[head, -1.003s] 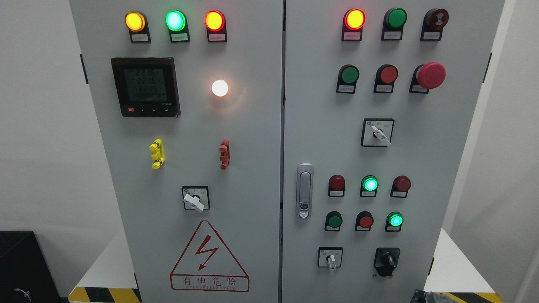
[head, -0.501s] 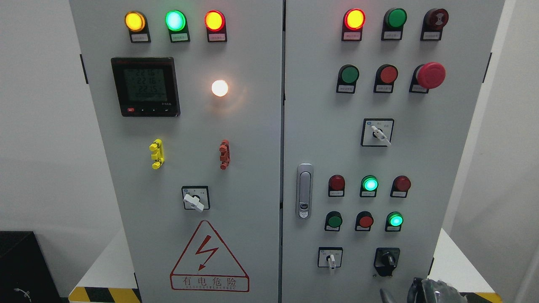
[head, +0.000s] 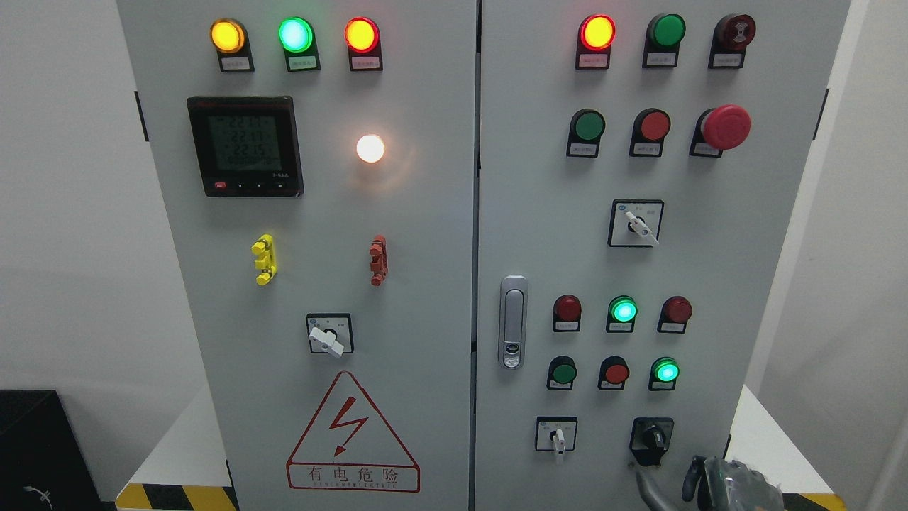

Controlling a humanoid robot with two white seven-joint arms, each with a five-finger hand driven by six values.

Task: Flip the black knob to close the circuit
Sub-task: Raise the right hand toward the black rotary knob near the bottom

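The right robot hand (head: 716,484) shows only partly at the bottom edge, low on the right, just below and right of the black knob (head: 651,440); whether its fingers are spread or curled cannot be told, and they do not touch the knob. The black knob sits at the lower right of the grey cabinet (head: 440,284), right of a small white switch (head: 557,437) and below a lit green lamp (head: 665,371).

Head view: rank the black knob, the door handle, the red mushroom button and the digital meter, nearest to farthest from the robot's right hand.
From the right hand at the bottom right edge:
1. black knob, just up-left of it, lower right door.
2. door handle, right door's left edge.
3. red mushroom button, upper right.
4. digital meter, upper left door.
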